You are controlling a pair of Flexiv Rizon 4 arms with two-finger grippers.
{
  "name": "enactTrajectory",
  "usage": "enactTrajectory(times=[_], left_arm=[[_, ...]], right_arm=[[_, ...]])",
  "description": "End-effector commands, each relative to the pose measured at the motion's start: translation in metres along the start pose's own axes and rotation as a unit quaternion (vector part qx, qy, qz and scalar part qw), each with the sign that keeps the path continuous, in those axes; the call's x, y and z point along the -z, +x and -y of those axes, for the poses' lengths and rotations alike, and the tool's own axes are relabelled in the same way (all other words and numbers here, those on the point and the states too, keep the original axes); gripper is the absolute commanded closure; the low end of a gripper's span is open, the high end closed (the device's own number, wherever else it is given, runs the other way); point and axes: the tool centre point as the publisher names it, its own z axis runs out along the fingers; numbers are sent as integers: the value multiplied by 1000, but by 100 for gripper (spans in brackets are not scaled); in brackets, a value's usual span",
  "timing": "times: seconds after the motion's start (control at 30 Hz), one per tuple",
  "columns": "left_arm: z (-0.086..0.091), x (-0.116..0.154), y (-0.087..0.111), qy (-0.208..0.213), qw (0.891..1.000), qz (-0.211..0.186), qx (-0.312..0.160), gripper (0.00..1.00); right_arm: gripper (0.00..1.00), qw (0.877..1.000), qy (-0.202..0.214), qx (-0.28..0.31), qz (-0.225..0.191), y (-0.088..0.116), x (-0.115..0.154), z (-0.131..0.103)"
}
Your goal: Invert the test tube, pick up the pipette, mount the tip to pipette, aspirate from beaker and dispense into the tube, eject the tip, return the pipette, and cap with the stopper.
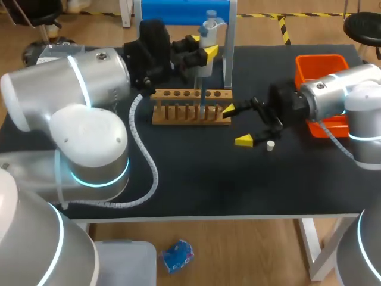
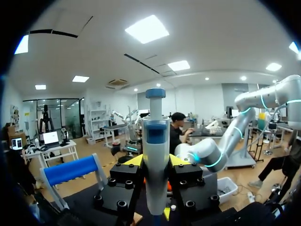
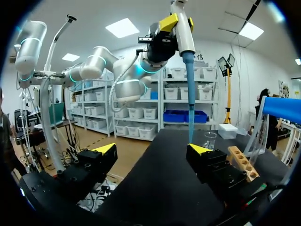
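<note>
Student: Head view: which arm has the pipette (image 1: 208, 31)?
Tutor: Left gripper (image 1: 202, 49), clamped on its body. Long axis vertical, blue tip (image 1: 202, 89) pointing down at the wooden rack (image 1: 172, 121). Right gripper (image 1: 237, 126) gapes wide over the counter (image 1: 196, 179), white stopper (image 1: 270, 145) just beside it.
Student: Left wrist view?
Tutor: Pipette upright between both yellow fingers; test tube not discernible.
Student: Right wrist view?
Tutor: Fingers apart, nothing between; the tip hangs ahead, beaker (image 3: 209, 140) beyond. Dispensing probably needs a sideways shift as well as a descent.
</note>
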Motion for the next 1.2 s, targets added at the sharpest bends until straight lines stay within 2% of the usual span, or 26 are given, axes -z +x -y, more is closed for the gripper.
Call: enactTrajectory(times=[0.03,0.6,0.77,0.97,1.2], left_arm=[[0,20,2,-1,1000,-3,0,100],[0,20,2,-1,1000,-3,0,100],[3,51,-20,12,1000,-27,1,100],[2,89,-42,15,999,-50,-1,100],[-3,125,-67,28,998,-50,3,100]], right_arm=[[0,1000,6,0,4,7,4,-6],[0,1000,6,0,4,7,4,-6],[0,1000,7,-7,25,-1,-15,-5],[0,998,32,-9,59,-13,-43,-4],[0,996,44,-15,74,-23,-72,-3]])
